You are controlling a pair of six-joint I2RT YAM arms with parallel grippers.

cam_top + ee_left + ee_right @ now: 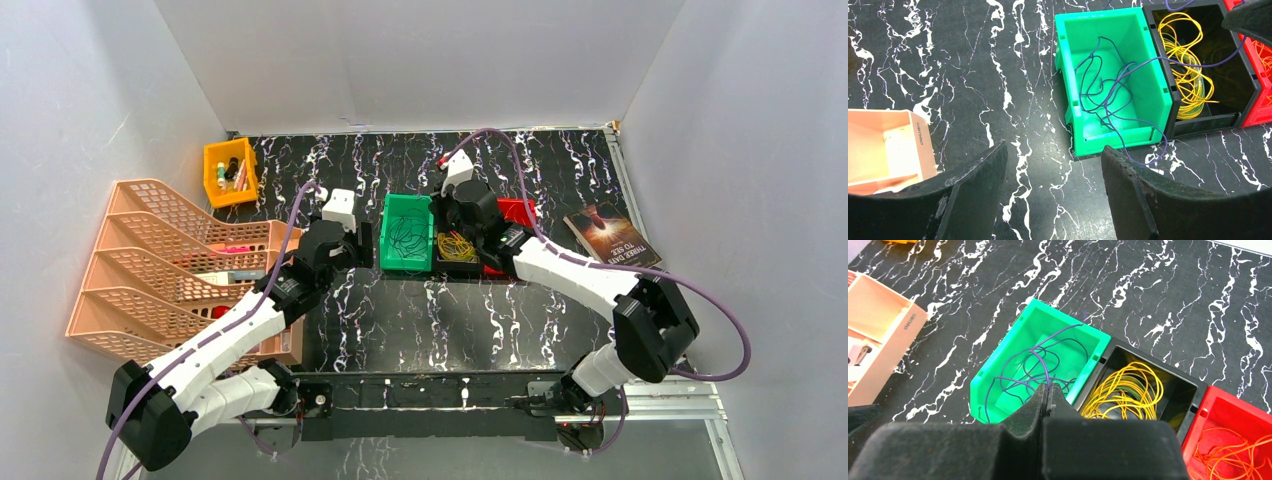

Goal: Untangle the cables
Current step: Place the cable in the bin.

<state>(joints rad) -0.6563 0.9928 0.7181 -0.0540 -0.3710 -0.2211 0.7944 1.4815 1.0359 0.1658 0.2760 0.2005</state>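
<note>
Sorting step: purple cable pinched over the green bin.

Top view: three bins in a row mid-desk [973, 75]. The green bin [1063, 75] holds the purple cable [1098, 95]; at its 3 o'clock the black bin [1248, 85] holds the yellow cable [1188, 75]; further toward 3 the red bin [1218, 410] holds the orange cable [1233, 450]. My right pincer [1048, 390] is closed on a purple strand above the green bin. One strand trails across the black bin and another loops over the green bin's front lip onto the desk. My left pincer [1054, 148] hangs open and empty at the green bin's 9 o'clock. I judge colours are nearly separated. Next move calls for carrying the strays clear of the yellow and dropping them inside green.
</note>
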